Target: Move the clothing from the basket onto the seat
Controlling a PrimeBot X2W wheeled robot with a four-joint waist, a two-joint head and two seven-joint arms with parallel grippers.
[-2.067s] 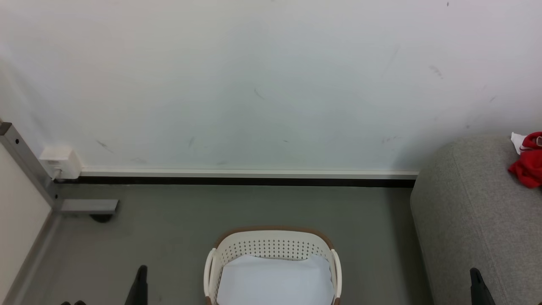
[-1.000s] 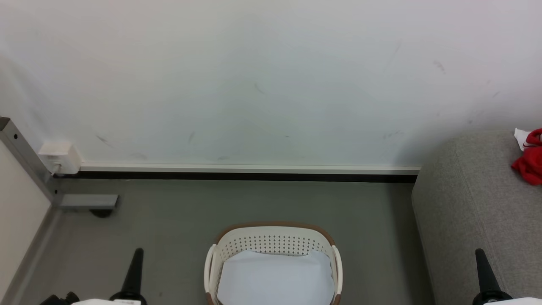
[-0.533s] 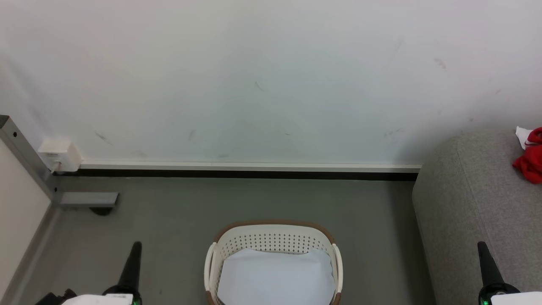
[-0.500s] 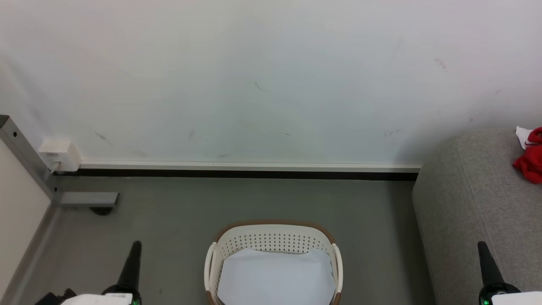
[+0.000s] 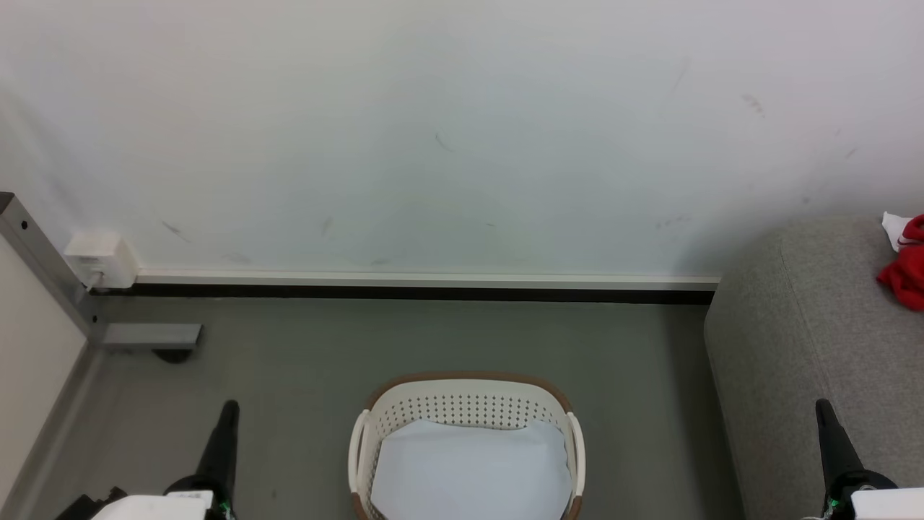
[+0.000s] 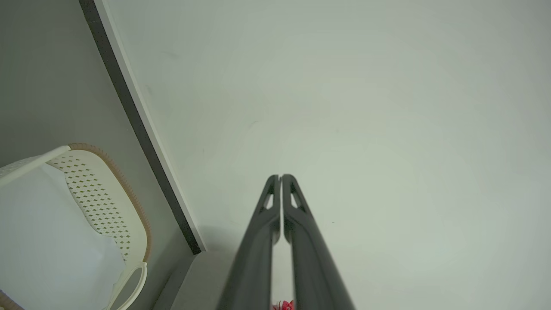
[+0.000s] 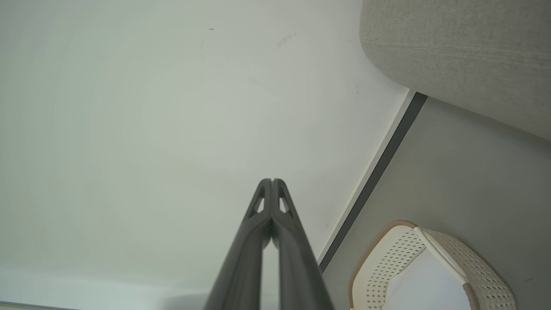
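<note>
the red clothing (image 5: 906, 274) lies crumpled on the grey seat (image 5: 801, 339), close to its far edge by the wall and well apart from the basket (image 5: 462, 415). the basket stands on the floor with a plain white cloth (image 5: 469, 473) inside. the left gripper (image 6: 280, 177) and the right gripper (image 7: 272, 181) are each pinched fully together, holding nothing.

basket (image 5: 469, 384): one, oval, white with a brown rim
basket handles (image 5: 356, 455): two, white
white cloth (image 5: 469, 473): one, inside the basket
clothing (image 5: 904, 273): one red piece
seat (image 5: 794, 325): one grey sofa
grippers: two, the left gripper (image 5: 230, 406) and the right gripper (image 5: 821, 404)
fingers (image 6: 258, 245): two on each gripper, four in all
wall box (image 5: 101, 258): one, white
metal post (image 5: 45, 267): one, grey
skirting strip (image 5: 426, 278): one, along the wall's foot
</note>
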